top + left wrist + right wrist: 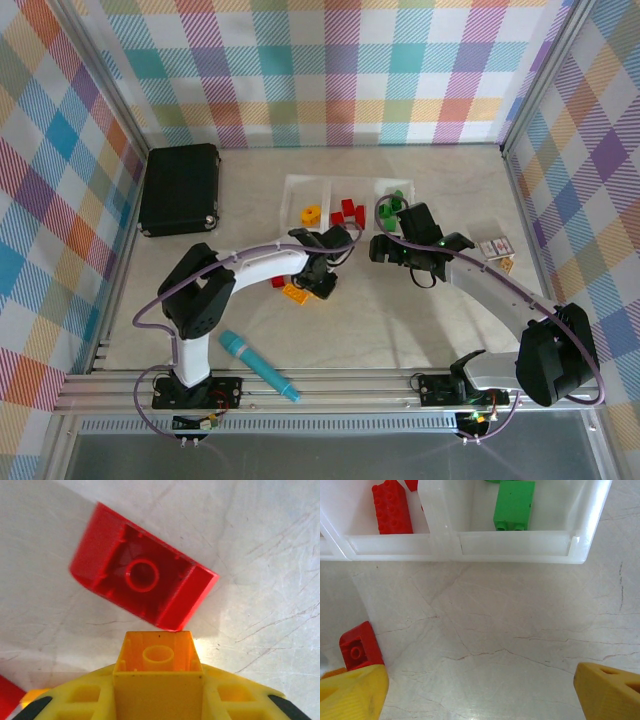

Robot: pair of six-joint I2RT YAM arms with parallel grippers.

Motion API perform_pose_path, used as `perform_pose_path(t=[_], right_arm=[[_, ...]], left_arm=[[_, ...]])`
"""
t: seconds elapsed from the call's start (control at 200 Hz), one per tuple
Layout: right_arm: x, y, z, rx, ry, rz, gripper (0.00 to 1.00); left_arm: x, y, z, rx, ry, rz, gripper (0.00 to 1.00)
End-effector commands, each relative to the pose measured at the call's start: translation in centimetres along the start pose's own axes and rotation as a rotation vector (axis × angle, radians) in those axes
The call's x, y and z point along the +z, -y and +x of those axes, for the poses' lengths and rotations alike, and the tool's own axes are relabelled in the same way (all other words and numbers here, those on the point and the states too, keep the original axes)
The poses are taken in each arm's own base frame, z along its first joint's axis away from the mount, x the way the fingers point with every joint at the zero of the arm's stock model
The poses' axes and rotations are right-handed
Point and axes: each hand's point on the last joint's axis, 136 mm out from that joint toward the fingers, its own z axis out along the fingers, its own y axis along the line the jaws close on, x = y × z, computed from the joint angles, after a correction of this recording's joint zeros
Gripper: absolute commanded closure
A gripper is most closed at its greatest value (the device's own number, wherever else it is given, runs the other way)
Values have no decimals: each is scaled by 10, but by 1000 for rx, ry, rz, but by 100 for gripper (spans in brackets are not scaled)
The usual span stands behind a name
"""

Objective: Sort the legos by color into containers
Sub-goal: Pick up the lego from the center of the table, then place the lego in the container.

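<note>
Our left pincer (320,283) is clamped on a yellow brick (158,670), which sits between its two fingers with its hollow underside towards the wrist camera. Just ahead of it an upturned red brick (142,587) lies on the worktop (260,555); we cannot tell whether the two bricks touch. Our right pincer (480,690) stands wide with nothing between its fingers, over bare worktop and just short of the tray (510,545). The tray's end compartment holds a green brick (514,505), and the next one holds a studded red brick (392,510).
</note>
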Motion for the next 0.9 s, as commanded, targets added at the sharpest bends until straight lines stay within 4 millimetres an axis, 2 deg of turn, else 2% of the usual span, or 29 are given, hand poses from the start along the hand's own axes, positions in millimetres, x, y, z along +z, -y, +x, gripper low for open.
perform_pose_path(t=[0.0, 0.145, 0.38, 0.535, 0.675, 0.895], right_arm=[[-1, 2, -5, 11, 24, 3, 5], [-3, 2, -7, 6, 32, -1, 4], [-4, 4, -8, 1, 35, 0, 4], [-6, 6, -8, -2, 36, 3, 4], [-7, 9, -5, 0, 36, 5, 4], [-2, 11, 4, 16, 15, -3, 4]], left_arm=[[-34, -22, -26, -73, 83, 10, 77], [-48, -53, -54, -125, 116, -26, 81], [-68, -108, -118, -240, 218, -90, 78], [-62, -136, -151, -291, 236, -125, 78], [-45, -152, -165, -317, 215, -153, 78], [-25, -165, -184, -344, 256, -171, 76]])
